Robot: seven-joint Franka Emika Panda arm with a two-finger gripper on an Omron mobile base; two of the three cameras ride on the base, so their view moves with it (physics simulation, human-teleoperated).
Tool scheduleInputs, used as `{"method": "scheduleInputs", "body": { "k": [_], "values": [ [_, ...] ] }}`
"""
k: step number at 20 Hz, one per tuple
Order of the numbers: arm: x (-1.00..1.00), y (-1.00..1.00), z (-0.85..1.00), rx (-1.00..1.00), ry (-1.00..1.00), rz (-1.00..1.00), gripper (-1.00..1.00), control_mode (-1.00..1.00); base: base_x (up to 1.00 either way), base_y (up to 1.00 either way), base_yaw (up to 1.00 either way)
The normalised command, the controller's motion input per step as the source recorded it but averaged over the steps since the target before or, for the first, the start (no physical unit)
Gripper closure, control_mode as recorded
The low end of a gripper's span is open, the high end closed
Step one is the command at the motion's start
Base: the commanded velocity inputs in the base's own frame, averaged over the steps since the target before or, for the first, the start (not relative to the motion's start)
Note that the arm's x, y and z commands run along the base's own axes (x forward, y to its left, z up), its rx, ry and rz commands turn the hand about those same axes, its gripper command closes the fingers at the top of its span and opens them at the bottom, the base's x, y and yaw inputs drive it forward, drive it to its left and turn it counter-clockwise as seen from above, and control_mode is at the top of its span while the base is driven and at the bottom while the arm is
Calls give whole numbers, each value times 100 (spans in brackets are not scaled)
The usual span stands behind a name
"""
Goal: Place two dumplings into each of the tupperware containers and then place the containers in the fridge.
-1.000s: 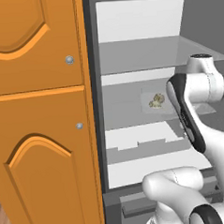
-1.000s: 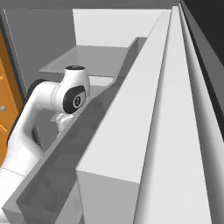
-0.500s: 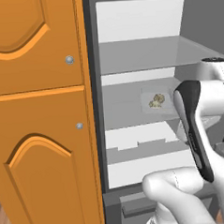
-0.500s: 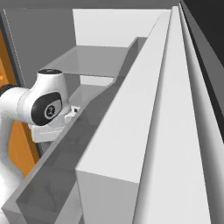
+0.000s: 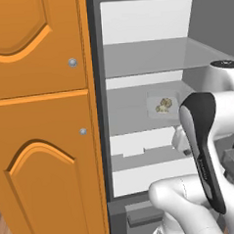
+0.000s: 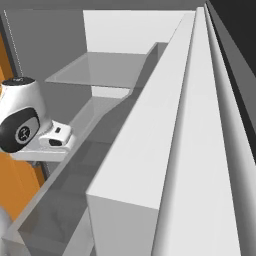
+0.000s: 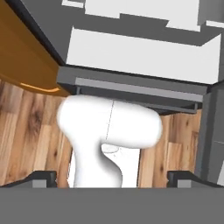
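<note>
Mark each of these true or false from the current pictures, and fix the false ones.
1. A see-through container with dumplings sits on a fridge shelf. True.
2. The fridge is shut. False: it stands open, its shelves in plain sight.
3. The end effector is open and holds nothing. True.
4. The cabinet doors left of the fridge are white. False: they are orange.
5. The hand view looks down at a wooden floor. True.
6. The dumplings lie loose on the shelf. False: they lie in the container.
</note>
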Motion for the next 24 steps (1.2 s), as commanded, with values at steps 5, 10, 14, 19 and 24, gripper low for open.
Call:
{"method": "scheduleInputs", "body": {
  "k": [5, 10, 14, 19, 24],
  "values": [
    [0, -24, 14, 0, -4, -9, -100, -100, 0, 0, 0],
    [1, -30, 9, 0, 0, -14, -100, -100, 0, 0, 0],
    [0, -11, 9, 0, 0, -16, -100, -100, 0, 0, 0],
    [0, 5, 19, 0, 0, -1, -100, -100, 0, 0, 0],
    [-5, 1, 3, 0, 0, 0, -100, 100, -43, 1, 0]
  ]
}}
